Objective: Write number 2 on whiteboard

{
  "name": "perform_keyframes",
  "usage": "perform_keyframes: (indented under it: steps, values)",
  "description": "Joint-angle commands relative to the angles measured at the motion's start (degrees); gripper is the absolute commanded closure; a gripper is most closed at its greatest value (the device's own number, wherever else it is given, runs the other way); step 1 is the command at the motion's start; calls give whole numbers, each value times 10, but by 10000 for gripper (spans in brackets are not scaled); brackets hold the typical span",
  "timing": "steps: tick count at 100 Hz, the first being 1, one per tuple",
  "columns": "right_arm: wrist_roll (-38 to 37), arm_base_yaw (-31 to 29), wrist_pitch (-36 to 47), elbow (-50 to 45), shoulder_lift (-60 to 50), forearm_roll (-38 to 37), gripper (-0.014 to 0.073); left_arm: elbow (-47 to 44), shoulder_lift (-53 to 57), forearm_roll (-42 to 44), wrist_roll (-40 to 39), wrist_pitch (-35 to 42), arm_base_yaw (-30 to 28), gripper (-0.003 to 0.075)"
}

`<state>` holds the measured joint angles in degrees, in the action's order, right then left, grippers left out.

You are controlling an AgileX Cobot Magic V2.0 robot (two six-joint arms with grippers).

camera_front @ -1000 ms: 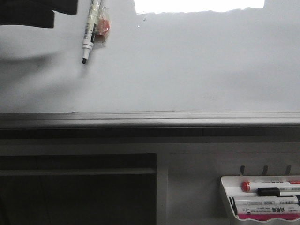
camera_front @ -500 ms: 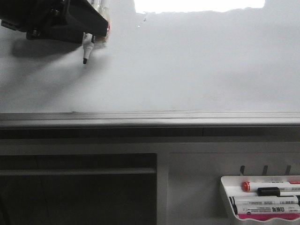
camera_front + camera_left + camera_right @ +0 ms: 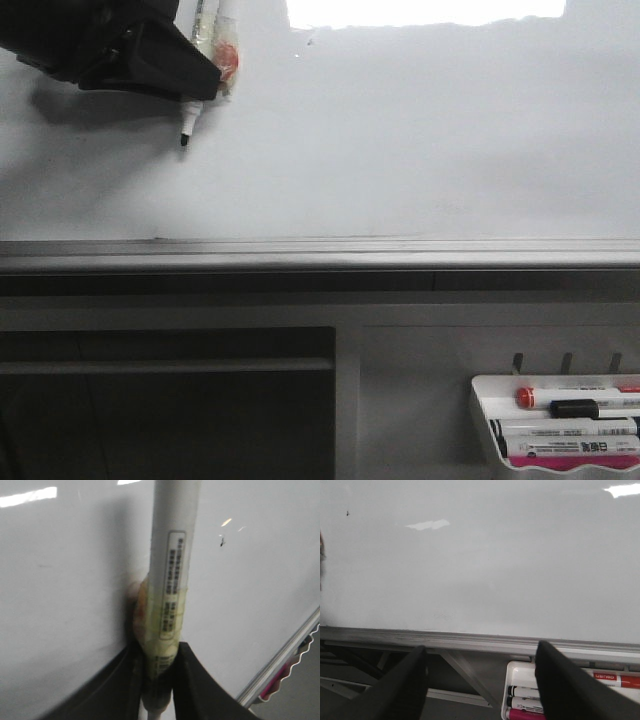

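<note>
Whiteboard behind left gripper, marker clamped

A blown-out white glare sat along the top of the glossy whiteboard, light was dim and grey elsewhere, and the marker looked softly blurred close up.

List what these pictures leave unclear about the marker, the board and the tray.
- Marker tip: front view cannot show whether it touches the whiteboard.
- Marker label: left wrist view, blurred.
- Marker tray: front view, cut off by the frame edge.
- Left gripper: fingertips below the frame edge.
</note>
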<state>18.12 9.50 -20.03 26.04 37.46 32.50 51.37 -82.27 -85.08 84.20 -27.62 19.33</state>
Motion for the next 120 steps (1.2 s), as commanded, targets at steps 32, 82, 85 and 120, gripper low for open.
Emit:
perform_keyframes:
  steps: [32, 82, 85, 120]
  values:
    - [248, 26, -151, 120, 86, 166, 181, 18, 89, 238, -89, -68, 124, 741]
    - [336, 53, -382, 338, 282, 244, 181, 18, 88, 368, -165, -5, 248, 741]
    - [336, 53, -388, 345, 287, 245, 181, 18, 88, 371, -166, -4, 248, 741]
    - [336, 55, -449, 385, 323, 252, 181, 18, 88, 378, -172, 19, 245, 741]
